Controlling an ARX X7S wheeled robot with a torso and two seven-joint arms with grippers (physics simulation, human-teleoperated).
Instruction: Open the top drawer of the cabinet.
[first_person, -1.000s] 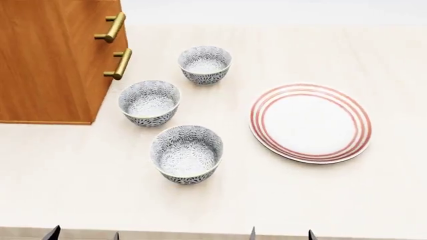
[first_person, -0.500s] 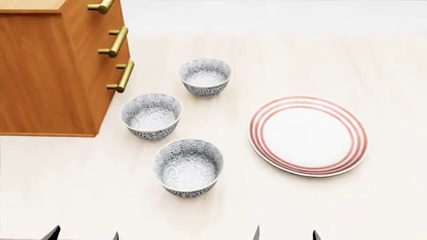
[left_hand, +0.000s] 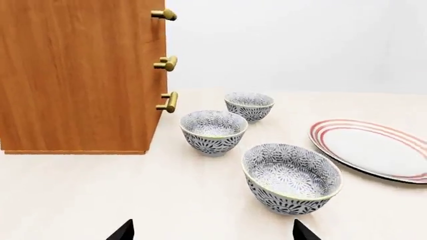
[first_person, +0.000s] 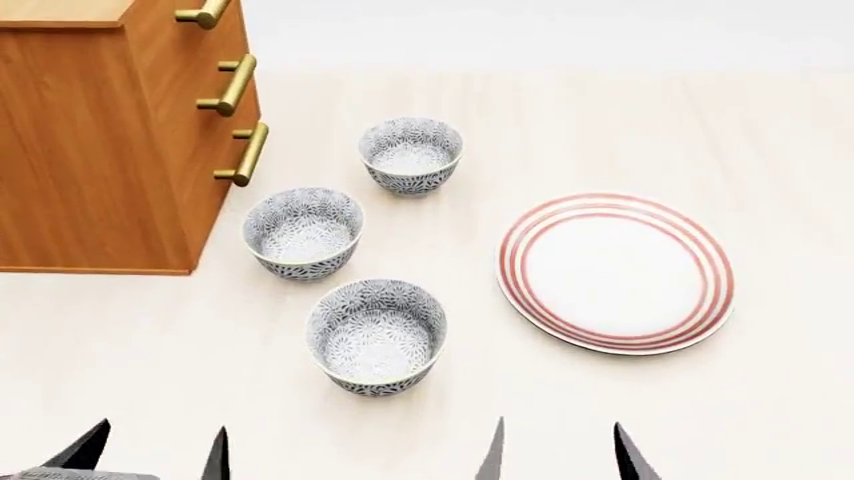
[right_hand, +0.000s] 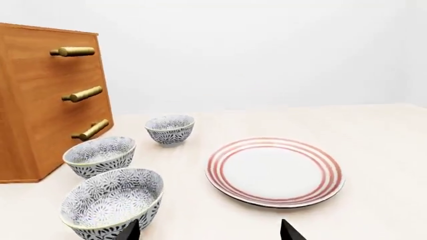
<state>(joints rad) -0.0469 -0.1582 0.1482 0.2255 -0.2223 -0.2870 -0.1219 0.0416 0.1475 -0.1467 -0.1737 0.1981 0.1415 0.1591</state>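
Facing the cabinet (first_person: 94, 150), we hold both the left gripper (first_person: 150, 455) and right gripper (first_person: 558, 452) spread wide and empty, well short of the top drawer's handle (first_person: 203, 14).

No legible text, label, brand, number or sign appears in any view. The tall orange-brown wooden cabinet (first_person: 114, 140), the blue-and-white patterned ceramic bowls (first_person: 376, 335) and the white round plate with red rings (first_person: 617, 272) carry decoration only, without lettering.
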